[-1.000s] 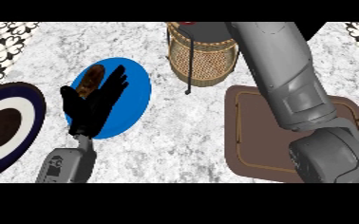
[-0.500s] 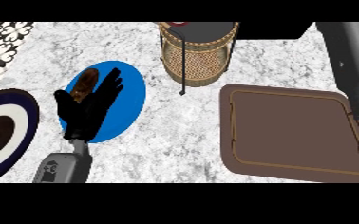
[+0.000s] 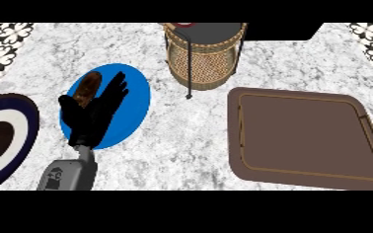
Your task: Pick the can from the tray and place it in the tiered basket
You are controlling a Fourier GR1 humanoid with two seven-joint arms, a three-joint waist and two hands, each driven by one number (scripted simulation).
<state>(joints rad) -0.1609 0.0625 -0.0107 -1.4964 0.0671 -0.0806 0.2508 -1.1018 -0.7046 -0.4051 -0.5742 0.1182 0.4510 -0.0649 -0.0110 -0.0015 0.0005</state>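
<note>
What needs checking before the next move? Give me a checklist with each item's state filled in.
1. Can off the tray: ok, no can shows on the brown tray.
2. Can in the tiered basket: cannot tell, only a red-rimmed edge shows at the basket's top, cut off by the view.
3. Right hand out of the way: cannot tell, it shows nowhere in the head view.
4. Left hand resting: ok, open over the blue plate, holding nothing.
5. Basket upright: ok, it stands on the counter beside the tray.

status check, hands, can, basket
Left hand open over blue plate. Right hand out of view. Tray bare, red-rimmed thing in tiered basket.
</note>
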